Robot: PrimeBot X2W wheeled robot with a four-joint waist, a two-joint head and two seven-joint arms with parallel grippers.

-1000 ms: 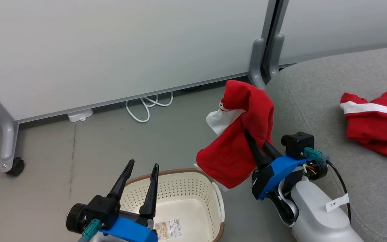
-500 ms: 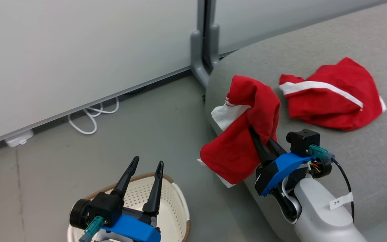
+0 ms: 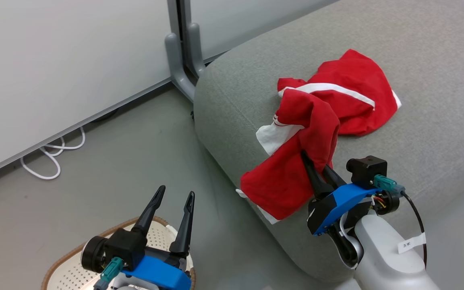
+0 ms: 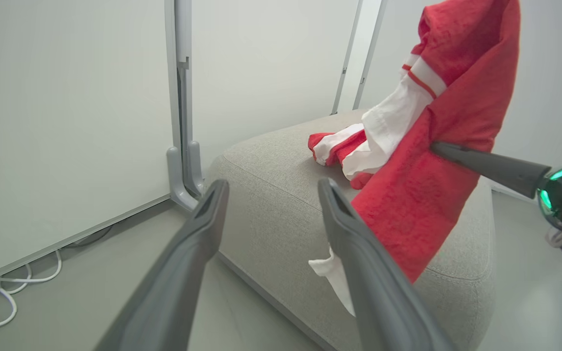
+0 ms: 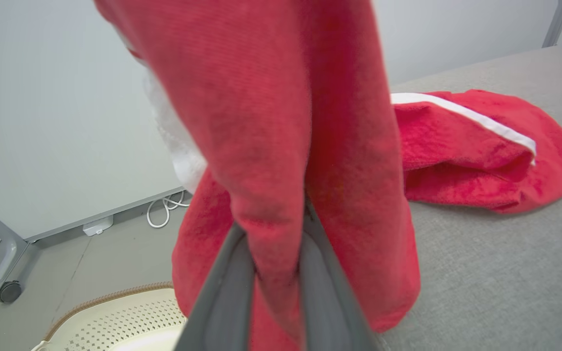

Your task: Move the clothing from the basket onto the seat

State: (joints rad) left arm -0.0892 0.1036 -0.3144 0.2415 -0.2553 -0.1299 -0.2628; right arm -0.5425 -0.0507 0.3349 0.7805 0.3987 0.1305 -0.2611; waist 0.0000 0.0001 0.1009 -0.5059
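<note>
**Red held garment (image 3: 292, 181) now hangs at the corner of the grey sofa (image 3: 437, 80)**

Your head view has swung round since a second ago. The sofa was a strip along the right edge of the frame and now fills the right and top of it. The basket (image 3: 61, 268) has slid to the lower left corner, partly hidden behind the left gripper (image 3: 177, 190). That much is the camera turning.

The real change is where the held garment sits against the rest. A second ago it hung over the floor (image 3: 107, 169), its lower edge just above the basket's right rim. Now it hangs in front of the sofa's rounded edge, well apart from the basket. In the middle of the frame its top overlaps the second garment (image 3: 349, 96); you cannot tell whether the two touch.

The right gripper (image 3: 314, 161) is as before, its dark fingers pressed together on a fold of the held garment. The left gripper is also as before, its fingers spread with nothing between them.

The held garment is bright red and bunched into a peak above the fingers. A white panel with thin red stripes juts out on its left, and a white corner pokes out at the bottom. The second garment lies crumpled on the sofa's top with a white stripe across it.
</note>
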